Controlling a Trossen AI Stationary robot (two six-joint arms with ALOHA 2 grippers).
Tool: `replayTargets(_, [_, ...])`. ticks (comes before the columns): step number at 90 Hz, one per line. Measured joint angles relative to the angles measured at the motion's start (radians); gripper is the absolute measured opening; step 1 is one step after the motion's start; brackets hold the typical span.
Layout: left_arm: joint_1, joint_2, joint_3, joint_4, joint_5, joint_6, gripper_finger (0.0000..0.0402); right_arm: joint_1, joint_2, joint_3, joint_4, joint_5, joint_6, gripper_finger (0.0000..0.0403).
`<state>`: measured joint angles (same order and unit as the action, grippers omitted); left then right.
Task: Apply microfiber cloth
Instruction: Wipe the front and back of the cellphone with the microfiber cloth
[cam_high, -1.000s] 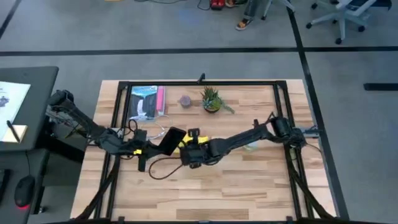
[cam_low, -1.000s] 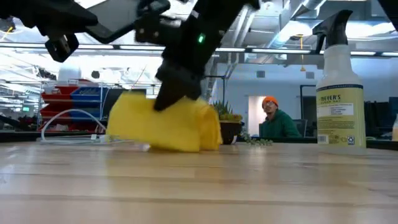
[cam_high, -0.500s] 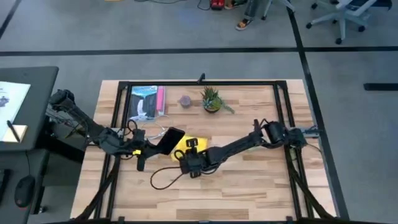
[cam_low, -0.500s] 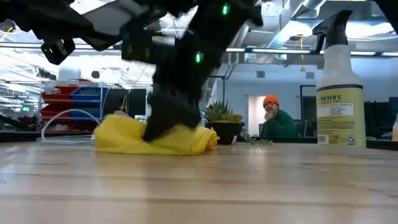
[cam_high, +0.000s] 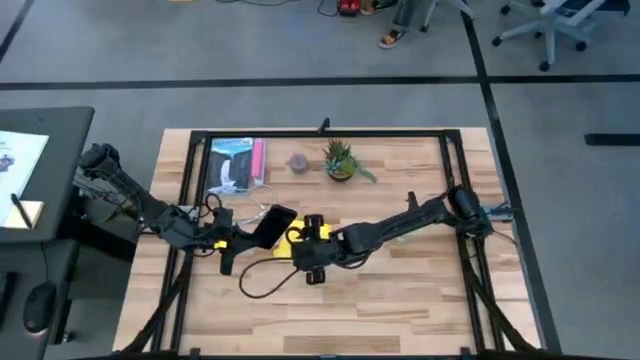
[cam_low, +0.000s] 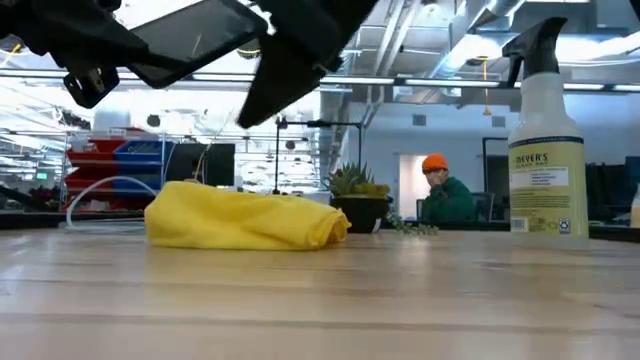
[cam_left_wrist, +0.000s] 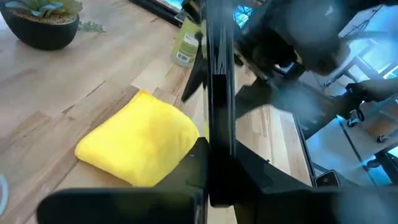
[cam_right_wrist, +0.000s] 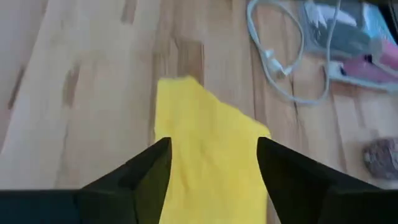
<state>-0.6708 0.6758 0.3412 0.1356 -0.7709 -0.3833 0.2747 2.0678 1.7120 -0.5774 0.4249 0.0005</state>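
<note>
Cloth (cam_low: 245, 218) lies bunched on the surface (cam_low: 400, 290), directly under my right pincer (cam_right_wrist: 211, 165), whose fingers stand apart and empty above it. My left pincer (cam_high: 228, 243) is clamped on the phone (cam_high: 272, 227) just beside. I judge I should drop straight down, pinch a thick fold near its middle, then bring it to the phone.

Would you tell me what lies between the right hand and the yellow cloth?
Nothing: in the low view, the open right hand hangs above the microfiber cloth with only air between.
</note>
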Motion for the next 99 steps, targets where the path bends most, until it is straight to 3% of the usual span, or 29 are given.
replayTargets(17, [-0.006, 0.023, 0.0, -0.099, 0.004, -0.005, 0.0015, 0.007, -0.1, 0.002, -0.095, 0.025, 0.05, 0.02])
replayTargets(31, [-0.006, 0.107, 0.0, -0.081, -0.041, 0.141, 0.0015, 0.03, -0.18, 0.001, -0.094, 0.024, 0.098, 0.019])
replayTargets(58, [0.05, 0.382, 0.035, 0.003, -0.072, 0.469, 0.0015, 0.112, -0.224, 0.0, -0.139, 0.028, 0.237, 0.0189])
replayTargets(72, [0.114, 0.554, 0.123, 0.007, -0.075, 0.592, 0.0015, 0.161, -0.214, 0.001, -0.14, 0.131, 0.279, 0.0189])
replayTargets(88, [0.167, 0.735, 0.213, -0.032, -0.076, 0.636, 0.0023, 0.202, -0.216, 0.001, -0.14, 0.214, 0.307, 0.0189])
replayTargets(99, [0.185, 0.818, 0.262, -0.042, -0.081, 0.63, 0.0051, 0.218, -0.215, 0.001, -0.141, 0.233, 0.309, 0.0189])
